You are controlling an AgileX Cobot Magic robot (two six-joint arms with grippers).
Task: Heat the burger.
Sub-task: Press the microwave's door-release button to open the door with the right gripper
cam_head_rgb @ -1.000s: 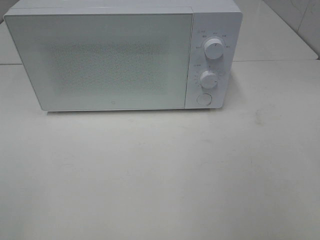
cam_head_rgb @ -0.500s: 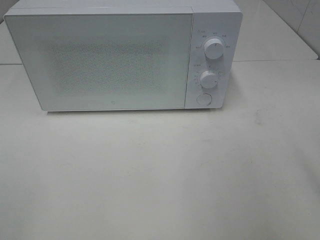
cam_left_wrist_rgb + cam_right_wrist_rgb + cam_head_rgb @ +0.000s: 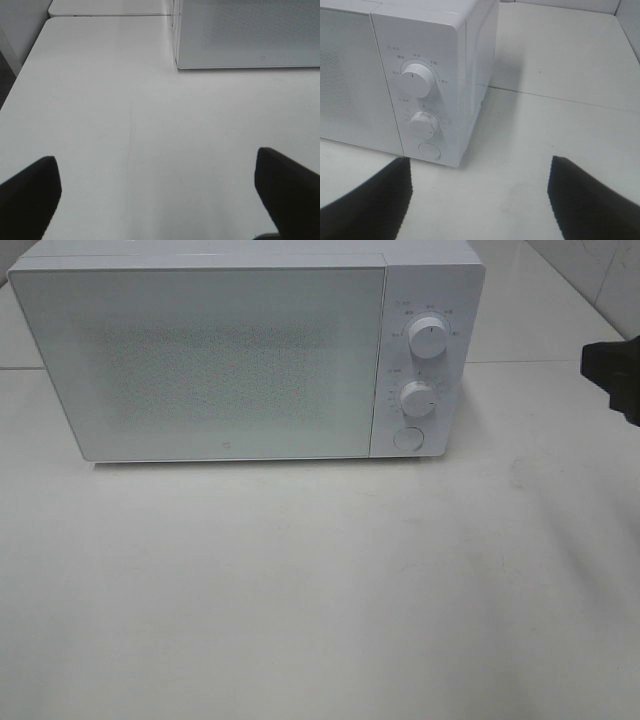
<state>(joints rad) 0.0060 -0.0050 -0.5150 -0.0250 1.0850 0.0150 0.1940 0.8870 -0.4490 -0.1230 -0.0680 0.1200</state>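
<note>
The burger is out of view in every frame. A white microwave (image 3: 220, 360) stands at the back of the table with its door closed; its lower front corner shows in the left wrist view (image 3: 250, 35) and its control panel in the right wrist view (image 3: 420, 75). My right gripper (image 3: 612, 375) shows as a dark shape at the right edge, level with the panel and well to its right. Its fingers (image 3: 370, 200) are spread wide with nothing between them. My left gripper (image 3: 157, 195) is open and empty above the bare table, left of the microwave.
The panel carries an upper knob (image 3: 430, 338), a lower knob (image 3: 418, 399) and a round button (image 3: 407, 437). The white table (image 3: 320, 590) stretches in front of the microwave. A seam between tabletops runs behind it on the right (image 3: 560, 97).
The right gripper has come into the exterior view at the right edge; before, no arm showed there. The microwave has not moved.
</note>
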